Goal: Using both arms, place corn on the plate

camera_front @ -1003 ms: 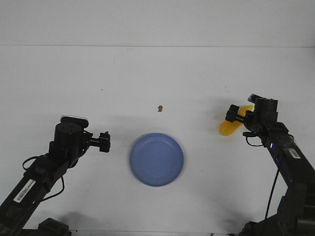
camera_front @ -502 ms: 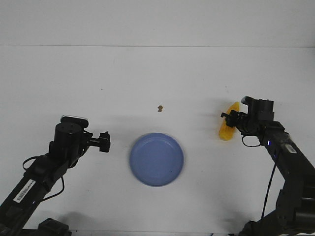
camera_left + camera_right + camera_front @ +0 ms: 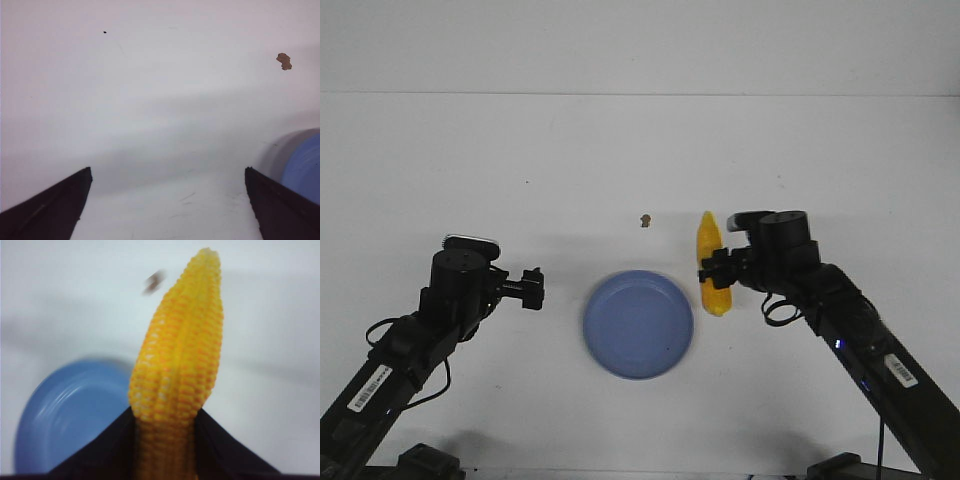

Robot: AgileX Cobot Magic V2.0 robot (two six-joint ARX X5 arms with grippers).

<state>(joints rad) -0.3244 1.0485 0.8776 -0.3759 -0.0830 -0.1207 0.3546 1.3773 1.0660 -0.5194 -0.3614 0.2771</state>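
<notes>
The yellow corn point(image 3: 711, 262) is held in my right gripper point(image 3: 718, 272), just right of the blue plate point(image 3: 638, 323), its tip pointing away from me. In the right wrist view the corn point(image 3: 180, 375) stands between the two black fingers point(image 3: 112, 447), with the plate point(image 3: 65, 415) beside it. My left gripper point(image 3: 532, 288) is open and empty, left of the plate. In the left wrist view its fingers point(image 3: 47, 207) are wide apart over bare table, and the plate's rim point(image 3: 305, 167) shows at the edge.
A tiny brown speck point(image 3: 644, 220) lies on the white table beyond the plate; it also shows in the left wrist view point(image 3: 284, 61). The table's far edge point(image 3: 640, 95) runs across the back.
My right arm has carried the corn from the far right of the table leftward to the plate's right edge. The left arm has not moved.
</notes>
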